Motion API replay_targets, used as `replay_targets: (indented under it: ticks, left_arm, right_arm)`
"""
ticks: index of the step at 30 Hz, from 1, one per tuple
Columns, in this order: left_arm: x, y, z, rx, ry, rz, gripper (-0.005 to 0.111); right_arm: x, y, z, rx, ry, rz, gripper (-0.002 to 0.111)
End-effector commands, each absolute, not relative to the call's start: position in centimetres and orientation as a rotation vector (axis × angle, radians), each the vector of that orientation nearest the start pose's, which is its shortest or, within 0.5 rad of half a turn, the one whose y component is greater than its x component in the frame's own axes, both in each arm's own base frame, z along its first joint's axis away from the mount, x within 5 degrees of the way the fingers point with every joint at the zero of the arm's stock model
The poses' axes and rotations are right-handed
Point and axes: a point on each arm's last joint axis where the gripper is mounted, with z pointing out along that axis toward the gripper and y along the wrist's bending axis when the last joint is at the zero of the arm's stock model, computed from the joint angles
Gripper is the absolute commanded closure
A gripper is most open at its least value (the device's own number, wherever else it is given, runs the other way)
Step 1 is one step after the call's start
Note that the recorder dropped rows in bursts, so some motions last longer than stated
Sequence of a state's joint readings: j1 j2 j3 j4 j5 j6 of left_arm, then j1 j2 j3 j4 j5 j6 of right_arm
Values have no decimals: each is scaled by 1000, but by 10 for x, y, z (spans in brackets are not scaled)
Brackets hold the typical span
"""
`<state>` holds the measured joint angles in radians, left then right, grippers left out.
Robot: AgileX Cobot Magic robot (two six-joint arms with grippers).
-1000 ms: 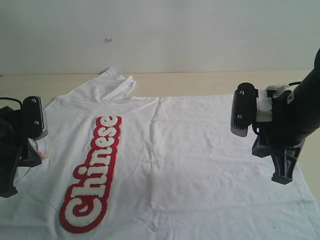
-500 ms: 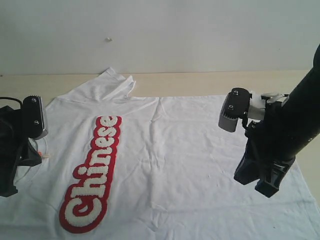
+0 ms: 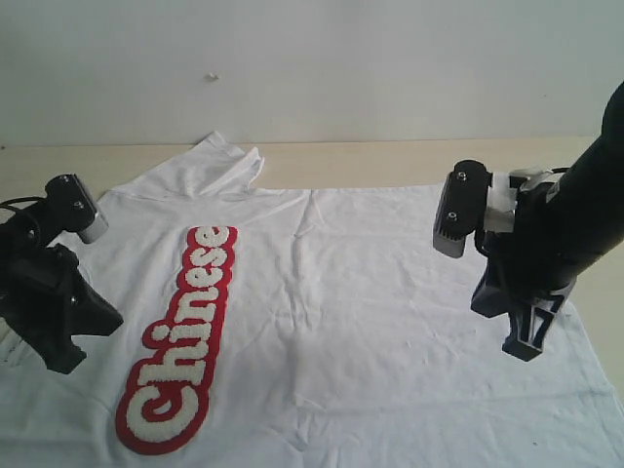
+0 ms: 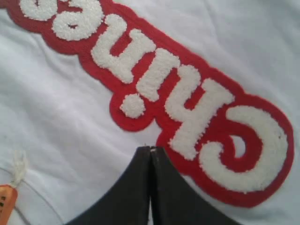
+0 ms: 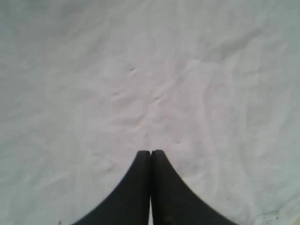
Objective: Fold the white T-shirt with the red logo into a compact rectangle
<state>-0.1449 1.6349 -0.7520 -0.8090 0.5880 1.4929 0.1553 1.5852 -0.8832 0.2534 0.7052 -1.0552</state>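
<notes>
The white T-shirt (image 3: pixel 390 292) is pictured spread across the table (image 3: pixel 409 161), its red logo (image 3: pixel 180 341) facing up. 2 arms are angled down over it: the left gripper (image 4: pixel 150 150) beside the logo, the right gripper (image 5: pixel 151 153) above plain cloth. Both claws are pressed together, empty.

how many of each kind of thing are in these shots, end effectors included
white T-shirt: 1
red logo: 1
orange neck tag: 1
end effectors: 2 (left end effector, right end effector)
total: 5
</notes>
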Motion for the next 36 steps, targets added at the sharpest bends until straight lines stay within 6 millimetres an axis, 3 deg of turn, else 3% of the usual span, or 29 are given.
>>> replay_targets:
  ticks: [1, 6, 8, 11, 13, 17, 22, 27, 32, 36]
  left_arm:
    - [270, -81, 163, 1124, 2377, -466, 106]
    - [271, -80, 163, 1124, 2370, -434, 93]
    - [272, -79, 163, 1123, 2369, -422, 80]
    - [272, -79, 163, 1142, 2364, -414, 47]
    - [270, -80, 163, 1153, 2369, -435, 25]
    - [269, -80, 163, 1156, 2373, -450, 1]
    - [269, -77, 161, 1332, 2290, -357, 1]
    - [263, -67, 155, 1744, 2149, -192, 1]
    - [275, -55, 161, 1845, 2088, -22, 6]
    - [290, -48, 180, 1922, 2042, 5, 21]
  right_arm:
    - [282, 59, 192, -1353, 2459, 65, 101]
    - [283, 59, 192, -1347, 2451, 57, 72]
    - [283, 59, 192, -1349, 2451, 55, 54]
    - [283, 58, 192, -1367, 2449, 48, 32]
    - [283, 57, 192, -1400, 2442, 18, 25]
    - [284, 50, 191, -1541, 2387, -101, 24]
    - [285, 44, 188, -1727, 2316, -217, 24]
    - [288, 42, 176, -1913, 2221, -230, 24]
    - [295, 34, 162, -1941, 2247, -255, 31]
    - [305, 21, 161, -1887, 2285, -268, 44]
